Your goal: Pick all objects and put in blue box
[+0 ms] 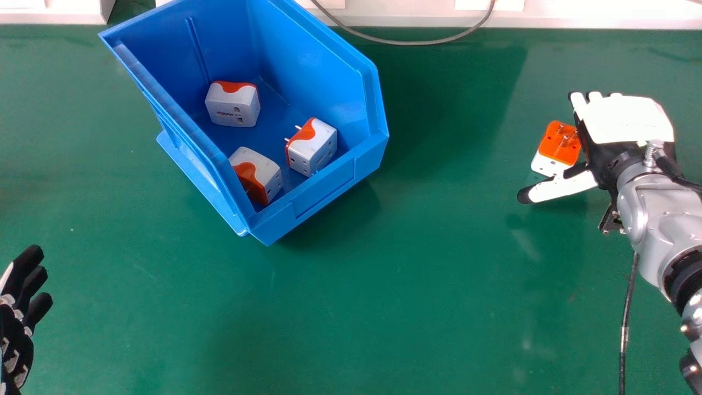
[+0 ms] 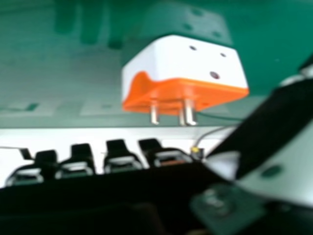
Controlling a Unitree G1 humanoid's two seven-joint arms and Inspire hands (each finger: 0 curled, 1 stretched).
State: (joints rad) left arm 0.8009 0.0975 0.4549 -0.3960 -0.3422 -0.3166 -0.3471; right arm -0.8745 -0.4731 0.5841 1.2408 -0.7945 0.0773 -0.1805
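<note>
Presently, one loose adapter (image 1: 560,144) stands on the worktop (image 1: 439,285), well to the right of the blue box (image 1: 329,204), its orange face and metal pins upward. The right hand (image 1: 625,119) is beside it, thumb (image 1: 567,188) on the near side, fingers (image 2: 117,147) set apart from the thumb and not closed on anything. Contact between hand and adapter cannot be confirmed.

The box sits at an angle near the worktop's far edge, left of centre, open side up. It contains three adapters: one farthest in (image 1: 233,108), one by the near left wall (image 1: 258,174) and one to the right of these (image 1: 312,151), its pins pointing left.

The left hand (image 1: 15,334) is at the near left corner of the head view, fingers extended and holding nothing. A grey cable (image 1: 406,43) loops over the far edge.
</note>
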